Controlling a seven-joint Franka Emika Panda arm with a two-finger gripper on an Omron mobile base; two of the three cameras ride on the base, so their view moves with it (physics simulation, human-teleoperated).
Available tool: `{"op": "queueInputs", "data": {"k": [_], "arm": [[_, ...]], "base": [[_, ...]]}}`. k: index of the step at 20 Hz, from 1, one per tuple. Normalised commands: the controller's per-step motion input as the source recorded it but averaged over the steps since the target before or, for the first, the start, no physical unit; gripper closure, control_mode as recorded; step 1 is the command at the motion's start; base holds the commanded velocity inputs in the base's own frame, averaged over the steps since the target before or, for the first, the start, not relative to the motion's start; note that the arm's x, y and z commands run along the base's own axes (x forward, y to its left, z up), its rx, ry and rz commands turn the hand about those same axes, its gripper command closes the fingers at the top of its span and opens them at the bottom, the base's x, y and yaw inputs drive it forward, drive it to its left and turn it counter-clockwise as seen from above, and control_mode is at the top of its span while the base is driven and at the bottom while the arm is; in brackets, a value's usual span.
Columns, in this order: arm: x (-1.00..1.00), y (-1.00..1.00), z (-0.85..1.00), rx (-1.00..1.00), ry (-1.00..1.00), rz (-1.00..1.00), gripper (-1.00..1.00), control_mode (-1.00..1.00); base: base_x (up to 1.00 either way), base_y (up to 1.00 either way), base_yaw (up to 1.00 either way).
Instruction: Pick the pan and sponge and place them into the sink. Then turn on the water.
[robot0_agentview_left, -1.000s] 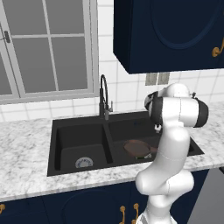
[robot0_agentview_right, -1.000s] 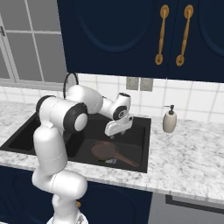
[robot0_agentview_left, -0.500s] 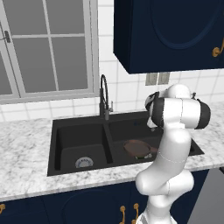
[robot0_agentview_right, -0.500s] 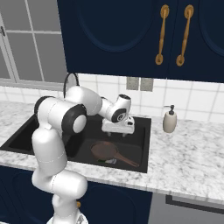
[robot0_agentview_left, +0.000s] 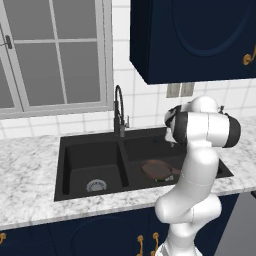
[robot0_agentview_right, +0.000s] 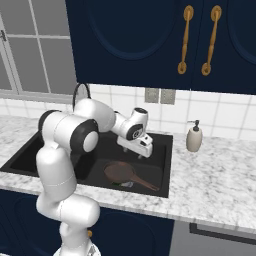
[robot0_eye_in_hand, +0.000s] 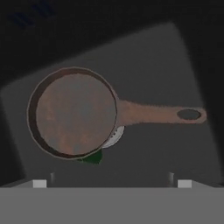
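The reddish-brown pan (robot0_eye_in_hand: 72, 111) lies flat on the floor of the black sink's (robot0_agentview_left: 75, 165) right basin, its handle (robot0_eye_in_hand: 162, 114) pointing away from the divider. Just a dark green corner of the sponge (robot0_eye_in_hand: 92, 157) peeks from under the pan's rim, beside the silver drain (robot0_eye_in_hand: 115, 136). My gripper (robot0_agentview_right: 136, 151) hangs above that basin, pointing down at the pan (robot0_agentview_right: 120, 173) with nothing between its fingers. In the hand view the gripper (robot0_eye_in_hand: 111, 183) is open, tips far apart. The black arched faucet (robot0_agentview_left: 118, 107) stands behind the divider; the water is out of view.
A soap dispenser (robot0_agentview_right: 194, 137) stands on the marble counter (robot0_agentview_right: 215, 175) right of the sink. Dark blue wall cabinets (robot0_agentview_right: 150, 40) hang overhead. A window (robot0_agentview_left: 55, 55) is behind the left basin, whose drain (robot0_agentview_left: 96, 185) is bare.
The hand has turned above the right basin and stayed open. The pan and sponge have not moved.
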Motion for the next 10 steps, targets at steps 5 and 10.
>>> {"op": "queueInputs", "data": {"k": [5,10], "arm": [[0.0,0.04,0.0,0.0,0.0,0.0,-1.0,-1.0],[0.0,0.3,0.01,0.04,-0.15,0.01,-1.0,-1.0]], "base": [[0.0,0.0,0.0],[0.0,0.0,0.0]]}}
